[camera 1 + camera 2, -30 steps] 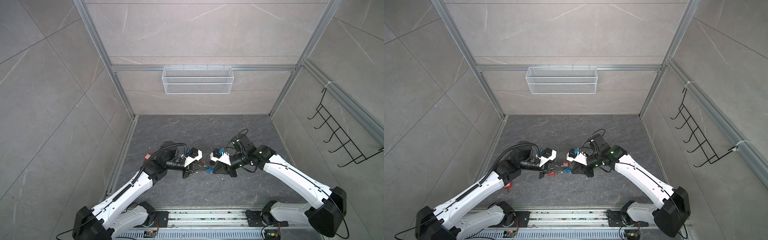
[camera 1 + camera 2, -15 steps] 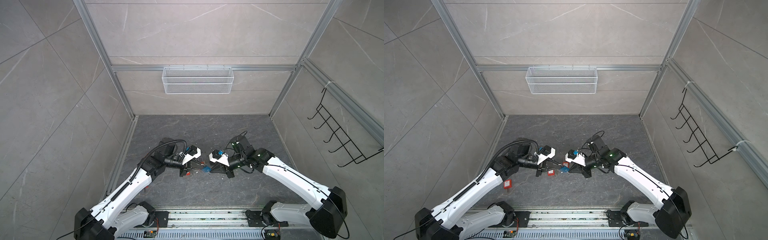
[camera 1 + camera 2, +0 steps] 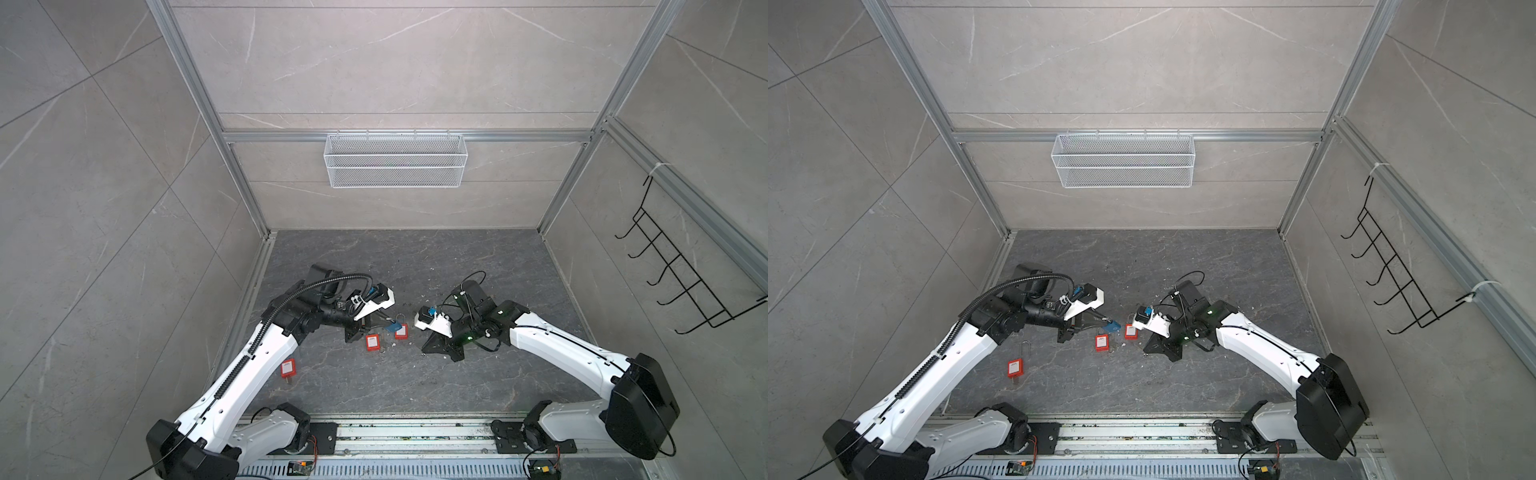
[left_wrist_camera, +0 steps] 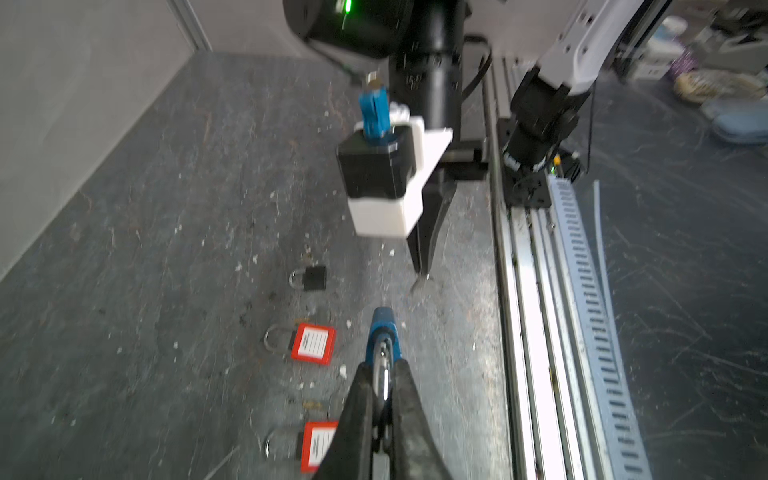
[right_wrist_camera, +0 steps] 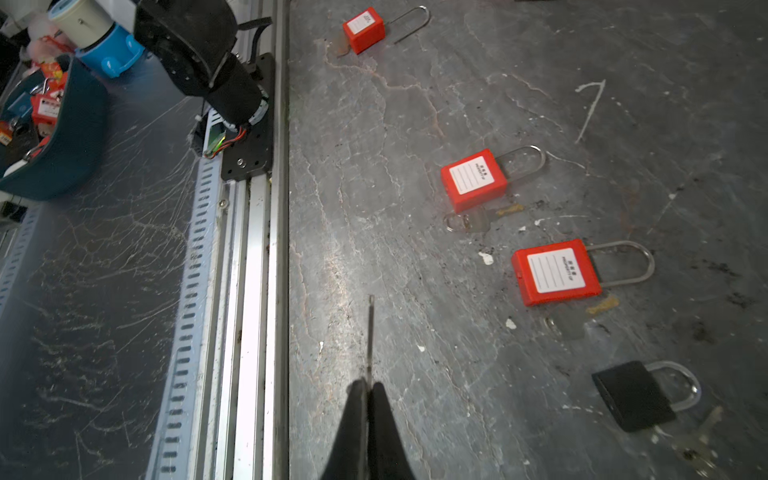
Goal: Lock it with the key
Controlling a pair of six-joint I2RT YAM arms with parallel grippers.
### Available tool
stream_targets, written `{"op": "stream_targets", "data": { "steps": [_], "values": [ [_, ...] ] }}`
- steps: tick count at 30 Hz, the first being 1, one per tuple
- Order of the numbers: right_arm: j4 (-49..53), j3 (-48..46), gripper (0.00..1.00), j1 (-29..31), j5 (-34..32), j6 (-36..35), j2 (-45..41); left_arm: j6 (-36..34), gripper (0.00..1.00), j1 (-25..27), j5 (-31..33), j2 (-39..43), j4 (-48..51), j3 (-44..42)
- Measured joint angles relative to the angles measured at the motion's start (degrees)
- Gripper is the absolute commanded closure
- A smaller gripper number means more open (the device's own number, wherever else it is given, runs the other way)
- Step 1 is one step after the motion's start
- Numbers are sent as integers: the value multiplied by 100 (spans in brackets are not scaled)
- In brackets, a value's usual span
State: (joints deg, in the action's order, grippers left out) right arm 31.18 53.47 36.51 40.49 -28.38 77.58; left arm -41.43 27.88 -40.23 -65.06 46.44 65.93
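A blue padlock (image 4: 384,330) hangs off the floor with my left gripper (image 4: 382,376) shut on its silver shackle, the blue body sticking out past the fingertips. In both top views the blue padlock (image 3: 391,327) (image 3: 1112,327) sits just off the left gripper (image 3: 377,321). My right gripper (image 5: 368,385) is shut on a thin metal key (image 5: 370,332), seen edge-on and pointing away over the floor. The left wrist view shows that key (image 4: 419,284) below the right gripper (image 4: 422,269). A gap of bare floor separates key and blue padlock.
Red padlocks (image 5: 473,180) (image 5: 556,272) (image 5: 363,30) and a black padlock (image 5: 633,395) lie on the dark floor, with loose keys (image 5: 469,220) beside them. The aluminium rail (image 5: 249,291) runs along the front edge. A wire basket (image 3: 395,166) hangs on the back wall.
The two grippers were nearly tip to tip; now they have drawn apart. The left one has pulled the blue padlock leftward and the right one has moved down with the key.
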Motion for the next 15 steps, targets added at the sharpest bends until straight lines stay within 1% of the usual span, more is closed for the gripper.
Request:
{"op": "stream_targets", "data": {
  "steps": [3, 6, 12, 15],
  "values": [
    [-258, -129, 100, -72, -160, 297, 0, -264, 100, -195, 542, -374, 717, 219],
    [-470, -267, 100, -116, -326, 573, -2, -431, 100, -461, 896, -627, 1257, 219],
    [-918, -393, 100, -168, -542, 1239, -2, -734, 100, -1113, 1165, -977, 1624, -9],
    [-1141, -433, 100, -170, -623, 1604, 7, -881, 100, -1231, 1270, -1366, 1609, -205]
  ]
}}
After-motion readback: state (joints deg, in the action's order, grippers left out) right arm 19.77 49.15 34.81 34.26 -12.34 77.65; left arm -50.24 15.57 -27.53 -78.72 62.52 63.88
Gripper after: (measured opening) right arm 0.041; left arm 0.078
